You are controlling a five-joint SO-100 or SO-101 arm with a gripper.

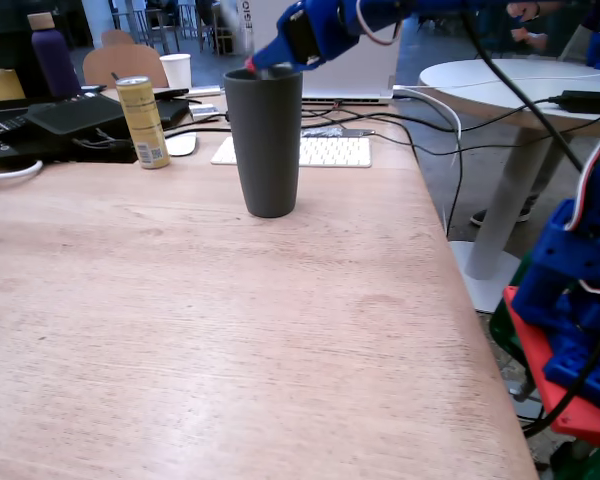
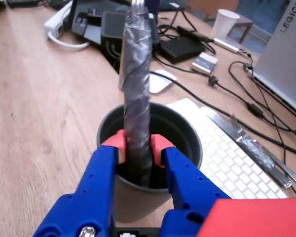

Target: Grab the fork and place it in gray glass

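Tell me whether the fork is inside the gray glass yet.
Partly in. In the wrist view the fork, pinched by the gripper, dips its lower end below the rim of the gray glass.

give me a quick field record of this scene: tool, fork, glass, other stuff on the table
tool: shut on the fork's foil handle, right over the glass mouth
fork: upright, lower end inside the glass, tines up
glass: dark gray, upright on the wooden table
nearby: yellow can left of the glass in the fixed view; white keyboard behind it
extra: second fork lying beside the keyboard in the wrist view
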